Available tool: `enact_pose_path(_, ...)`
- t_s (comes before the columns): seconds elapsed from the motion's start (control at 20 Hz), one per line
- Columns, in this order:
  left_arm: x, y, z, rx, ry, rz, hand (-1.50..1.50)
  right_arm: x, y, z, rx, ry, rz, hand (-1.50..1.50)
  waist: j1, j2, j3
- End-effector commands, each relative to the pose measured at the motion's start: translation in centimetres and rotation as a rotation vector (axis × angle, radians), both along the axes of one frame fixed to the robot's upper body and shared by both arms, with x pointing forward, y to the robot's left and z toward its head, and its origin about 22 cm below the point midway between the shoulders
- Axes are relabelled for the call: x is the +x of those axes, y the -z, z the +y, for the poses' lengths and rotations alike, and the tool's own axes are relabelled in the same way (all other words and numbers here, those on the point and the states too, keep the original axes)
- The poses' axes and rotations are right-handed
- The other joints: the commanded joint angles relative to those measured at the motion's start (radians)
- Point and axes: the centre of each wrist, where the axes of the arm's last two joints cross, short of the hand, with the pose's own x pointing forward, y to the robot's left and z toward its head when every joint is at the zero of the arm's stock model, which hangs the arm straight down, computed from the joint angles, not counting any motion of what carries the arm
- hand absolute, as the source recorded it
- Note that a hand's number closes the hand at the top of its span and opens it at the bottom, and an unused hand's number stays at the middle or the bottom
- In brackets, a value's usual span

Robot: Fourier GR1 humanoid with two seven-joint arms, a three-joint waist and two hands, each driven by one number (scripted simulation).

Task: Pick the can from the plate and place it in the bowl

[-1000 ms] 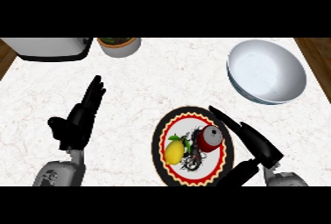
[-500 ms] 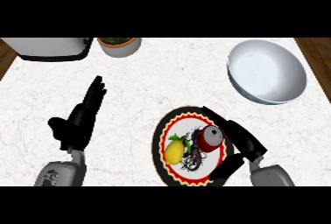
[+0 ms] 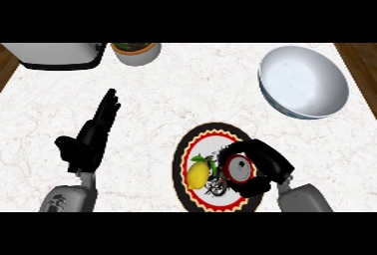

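Standing upright on the one round plate with a black rim and a red-and-yellow zigzag band, the single red can with a silver lid shows its round end upward, and the black right hand wraps over it, fingers and thumb curled round its body from the right. Just left of the can, on the same plate, sits one yellow lemon with a small green leaf, beside a dark printed pattern at the plate's middle. The one white ceramic bowl stands well apart at the upper right of the white marble counter. The black left hand rests at the left, open, its fingers straight and pressed together, pointing up the view, thumb out to the side. At the far edge stand one grey toaster-like appliance and one small pot with a green plant.
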Motion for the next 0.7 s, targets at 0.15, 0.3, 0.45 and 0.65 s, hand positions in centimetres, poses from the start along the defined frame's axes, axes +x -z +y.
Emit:
enact_pose_path(0.15,1.0,-0.2,0.7,-0.014,-0.009,-0.001,0.0,-2.0,1.3,1.3,0.054,-0.056,0.035,1.5,-0.004,0.004,0.002)
enact_pose_path(0.3,-0.6,0.8,-0.8,-0.005,-0.002,-0.015,0.0,-2.1,0.2,0.6,0.122,-0.074,-0.008,1.5,-0.003,0.003,0.002)
enact_pose_path(0.45,0.3,0.1,-1.1,-0.006,-0.02,-0.011,0.0,-4.2,-1.2,-0.4,0.171,-0.033,-0.034,1.5,-0.009,0.003,0.002)
enact_pose_path(0.65,-0.4,-0.8,1.5,-0.007,0.002,0.01,0.0,-5.5,-3.8,-3.0,0.291,0.014,-0.104,1.5,-0.01,0.001,0.002)
